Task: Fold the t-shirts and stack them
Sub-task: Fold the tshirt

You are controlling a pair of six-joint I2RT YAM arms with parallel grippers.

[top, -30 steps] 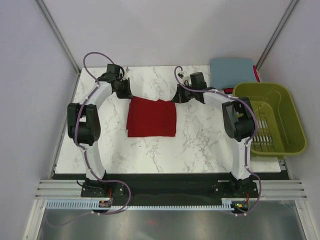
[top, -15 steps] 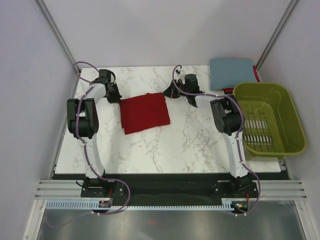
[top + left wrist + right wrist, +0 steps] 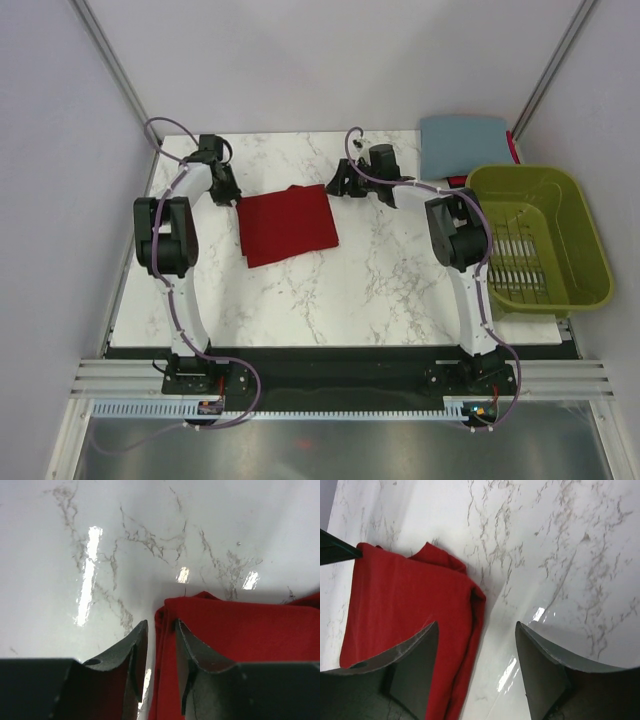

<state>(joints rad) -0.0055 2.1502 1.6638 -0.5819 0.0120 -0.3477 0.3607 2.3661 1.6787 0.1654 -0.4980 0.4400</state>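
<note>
The dark red t-shirt (image 3: 288, 222) lies folded into a slightly skewed rectangle on the marble table, left of centre. My left gripper (image 3: 232, 192) is at its far left corner. In the left wrist view the left gripper (image 3: 161, 625) stands a little open, with the red t-shirt's (image 3: 240, 630) folded edge loose in the gap. My right gripper (image 3: 338, 186) is at the far right corner. In the right wrist view the right gripper (image 3: 476, 625) is wide open astride the red t-shirt's (image 3: 405, 595) edge. The slate blue-grey t-shirt (image 3: 462, 145) lies folded at the back right.
An olive-green slatted basket (image 3: 578, 215) stands at the table's right edge, just in front of the blue-grey shirt. The grey enclosure walls close in the left and right sides. Bare marble (image 3: 330, 300) stretches from the red shirt to the near edge.
Both grippers, shut on the red shirt's far corners a second ago, shifted it left and laid it down. Both jaws have now opened and let go.
</note>
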